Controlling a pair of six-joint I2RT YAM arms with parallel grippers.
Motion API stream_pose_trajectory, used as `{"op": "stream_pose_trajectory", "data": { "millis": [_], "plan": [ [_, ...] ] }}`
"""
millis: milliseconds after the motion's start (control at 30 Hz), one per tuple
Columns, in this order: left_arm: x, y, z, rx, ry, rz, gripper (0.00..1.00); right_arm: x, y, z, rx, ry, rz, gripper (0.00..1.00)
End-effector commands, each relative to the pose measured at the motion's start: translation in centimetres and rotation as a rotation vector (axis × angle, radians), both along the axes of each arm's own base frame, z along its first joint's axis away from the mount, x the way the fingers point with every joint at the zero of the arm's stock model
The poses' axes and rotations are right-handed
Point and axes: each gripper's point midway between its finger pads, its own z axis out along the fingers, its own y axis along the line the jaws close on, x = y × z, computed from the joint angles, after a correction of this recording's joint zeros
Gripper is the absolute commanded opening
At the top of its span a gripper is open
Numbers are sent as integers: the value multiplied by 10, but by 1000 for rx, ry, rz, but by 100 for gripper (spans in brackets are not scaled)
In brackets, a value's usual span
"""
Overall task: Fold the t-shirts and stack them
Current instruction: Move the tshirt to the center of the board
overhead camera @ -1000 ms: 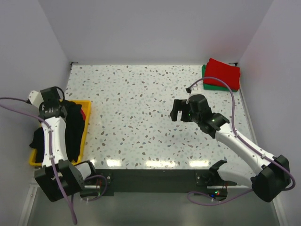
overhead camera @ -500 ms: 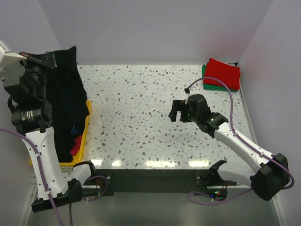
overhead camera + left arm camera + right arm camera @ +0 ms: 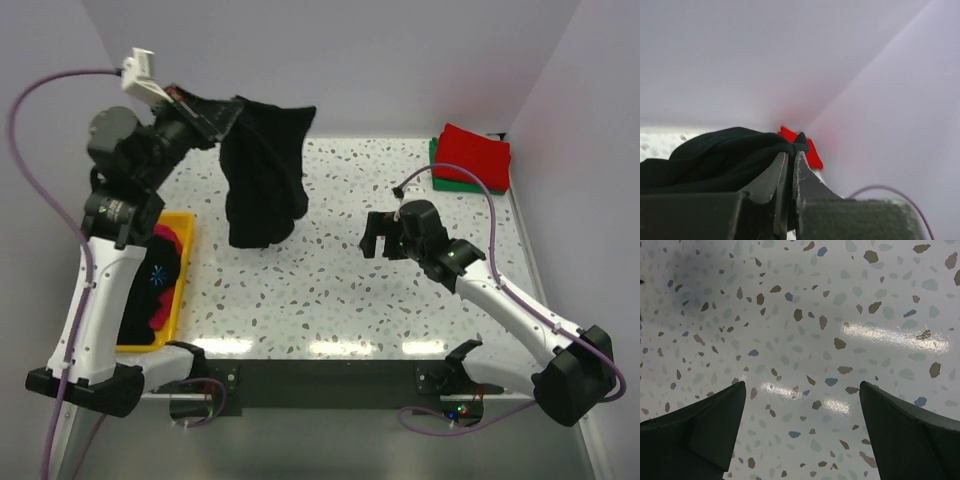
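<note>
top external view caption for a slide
Left gripper holds a black t-shirt aloft; open right gripper hovers over the table.

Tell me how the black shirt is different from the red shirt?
The black shirt hangs in the air, pinched in the left hand; the red shirt lies on a green shirt in the far right corner. The black shirt is loose and crumpled; the red shirt is folded flat. Both are cloth shirts.

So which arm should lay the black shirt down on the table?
The left. Its gripper is pinching the black shirt, which hangs over the table. The right gripper is open, empty and apart from the shirt.
</note>
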Motion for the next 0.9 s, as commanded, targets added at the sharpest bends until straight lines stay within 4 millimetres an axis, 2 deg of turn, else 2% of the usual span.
{"op": "stream_pose_trajectory", "data": {
  "millis": [0, 33, 67, 100, 133, 167, 200, 233, 267, 333, 367, 500, 533, 567, 667, 767, 867],
  "plan": [
    [7, -55, -50, 28, 44, -107, 0, 9, -5, 19, 5, -67, -38, 99],
    [9, -70, -71, 34, 78, -137, 0, 8, -8, 18, -3, -68, -48, 99],
    [2, -97, -93, 47, 114, -203, 4, 9, -11, 17, -10, -70, -64, 99],
    [10, -114, -144, 86, 211, -229, 7, 8, -18, 16, -24, -76, -90, 99],
    [10, -129, -164, 92, 242, -262, 15, 7, -20, 15, -24, -75, -99, 99],
    [10, -151, -201, 123, 315, -312, 17, 6, -21, 13, -28, -73, -103, 99],
    [8, -157, -230, 144, 375, -328, 18, 4, -24, 7, -37, -63, -111, 99],
    [7, -160, -246, 146, 411, -332, 21, 2, -27, 4, -45, -61, -116, 99],
    [3, -159, -272, 157, 461, -327, 32, 1, -30, -1, -56, -52, -124, 99],
    [3, -154, -286, 149, 481, -294, 47, -3, -36, -16, -80, -24, -148, 99],
    [2, -150, -291, 155, 491, -281, 48, -5, -37, -21, -86, -12, -148, 99],
    [-10, -119, -344, 226, 639, -149, 49, -10, -29, -48, -59, 53, -140, 97],
    [-10, -106, -355, 236, 667, -79, 48, -11, -27, -53, -47, 71, -147, 95],
    [-19, -94, -372, 255, 707, -42, 47, -10, -23, -58, -36, 78, -140, 95],
    [-34, -57, -405, 295, 791, 112, 47, -14, -11, -66, 7, 106, -98, 90],
    [-50, -34, -427, 305, 839, 189, 47, -17, -2, -66, 59, 114, -70, 86],
    [-62, -30, -439, 289, 855, 181, 47, -26, 3, -68, 96, 130, -60, 85]
  ]
}}
